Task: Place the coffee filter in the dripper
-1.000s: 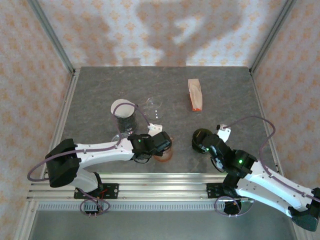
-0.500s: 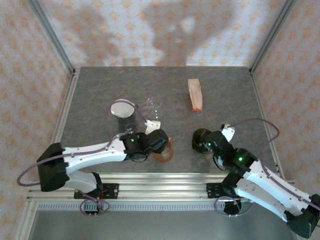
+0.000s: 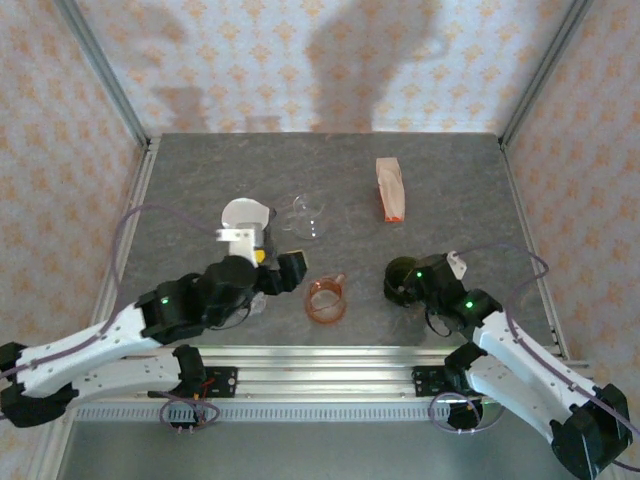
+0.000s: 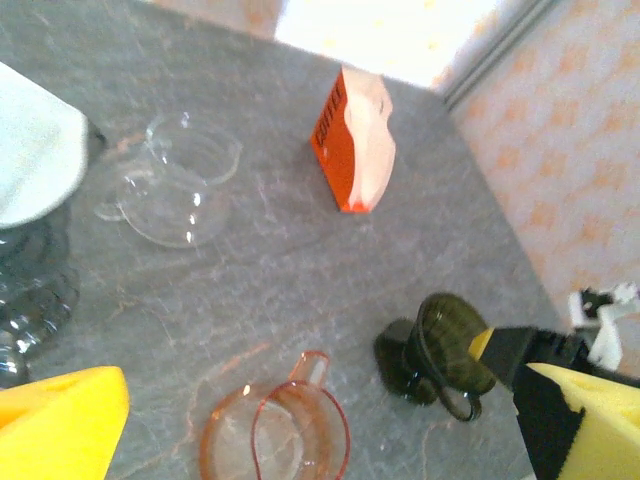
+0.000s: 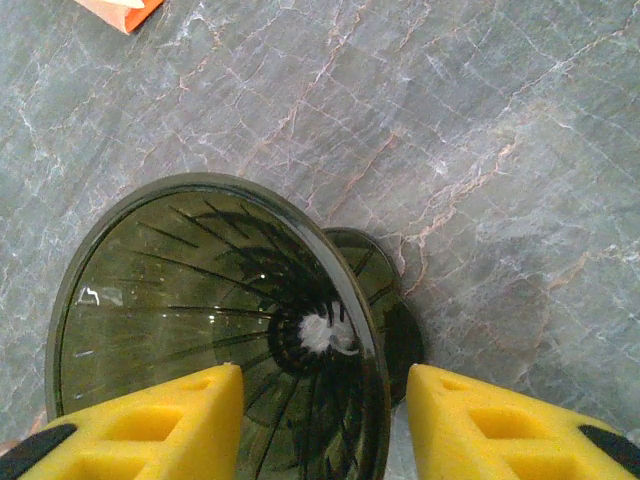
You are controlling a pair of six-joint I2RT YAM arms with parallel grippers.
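From above, the dark dripper (image 3: pixel 395 280) is standing on the grey table (image 3: pixel 200 180) toward the near right. The right gripper (image 3: pixel 412 283) is reaching over its right side. The white coffee filter (image 3: pixel 243 213) is sitting well to the left of the dark dripper and farther back, apart from it and not in any dripper. The left gripper (image 3: pixel 273 268) is hovering just in front of the filter. A pink dripper (image 3: pixel 325 299) is standing left of the dark dripper, and a clear glass dripper (image 3: pixel 308 215) is sitting behind and left of it. An orange and pale packet (image 3: pixel 392 188) is lying straight behind the dark dripper. From the left wrist, the yellow fingers (image 4: pixel 60 425) are spreading wide with nothing between them. The filter (image 4: pixel 35 150) is resting on top of a dark glass jug (image 4: pixel 35 290), far left of the dark dripper (image 4: pixel 440 350). The packet's (image 4: pixel 355 140) orange face is carrying dark print too small to read. From the right wrist, the yellow fingers (image 5: pixel 140 420) are standing well apart, straddling the dark dripper's (image 5: pixel 200 290) rim, one inside the ribbed cone and one outside, neither pressing on it.
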